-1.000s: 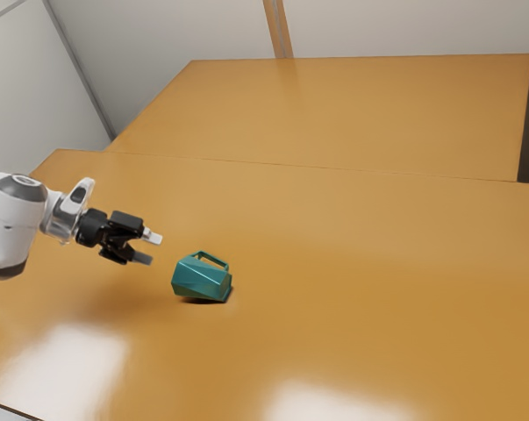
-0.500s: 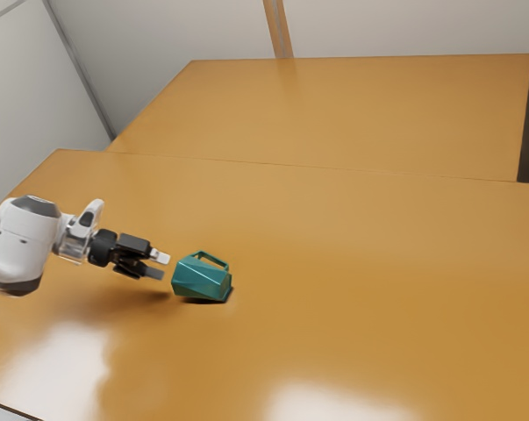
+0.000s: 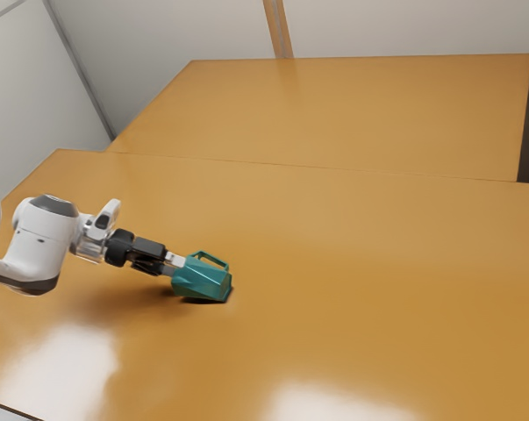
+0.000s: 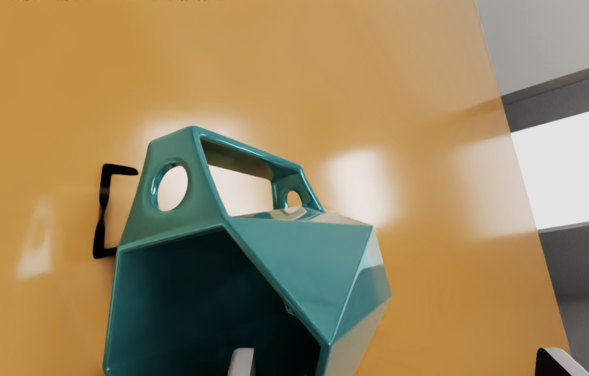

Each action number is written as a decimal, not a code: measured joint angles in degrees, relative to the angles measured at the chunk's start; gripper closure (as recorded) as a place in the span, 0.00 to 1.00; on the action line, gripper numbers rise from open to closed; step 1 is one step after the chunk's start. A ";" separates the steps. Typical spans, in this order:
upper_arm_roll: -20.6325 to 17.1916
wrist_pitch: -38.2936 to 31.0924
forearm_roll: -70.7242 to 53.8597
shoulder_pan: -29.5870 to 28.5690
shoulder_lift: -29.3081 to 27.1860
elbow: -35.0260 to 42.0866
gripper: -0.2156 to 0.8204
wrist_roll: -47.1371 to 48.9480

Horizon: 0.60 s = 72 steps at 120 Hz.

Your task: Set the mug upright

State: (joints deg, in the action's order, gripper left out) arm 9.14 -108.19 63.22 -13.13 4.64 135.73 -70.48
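Note:
In the exterior view, my gripper [image 3: 178, 266] is at the left end of the teal mug [image 3: 204, 280], which lies on its side with its handle [image 3: 213, 260] uppermost. The wrist view looks toward the dark mouth of the mug [image 4: 305, 261], its handle [image 4: 174, 138] standing out from the body. My gripper [image 4: 396, 363] is open in the wrist view, with one finger in front of the mouth opening and the other outside, past the mug's faceted wall. Whether either finger touches the mug, I cannot tell.
The glossy orange table [image 3: 352, 289] extends around the mug, and a second orange surface [image 3: 334, 114] adjoins its far side. Pale walls [image 3: 159, 31] rise behind. A table edge runs beyond the outer finger in the wrist view.
My gripper has moved toward the exterior view's right and somewhat lower, from a gap away to the mug's end. The mug has not visibly moved.

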 joint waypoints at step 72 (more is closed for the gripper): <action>-0.52 -2.16 1.19 2.12 1.33 -0.01 0.33 -2.94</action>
State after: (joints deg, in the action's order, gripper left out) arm 8.61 -110.35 64.40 -11.02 5.98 135.72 -73.42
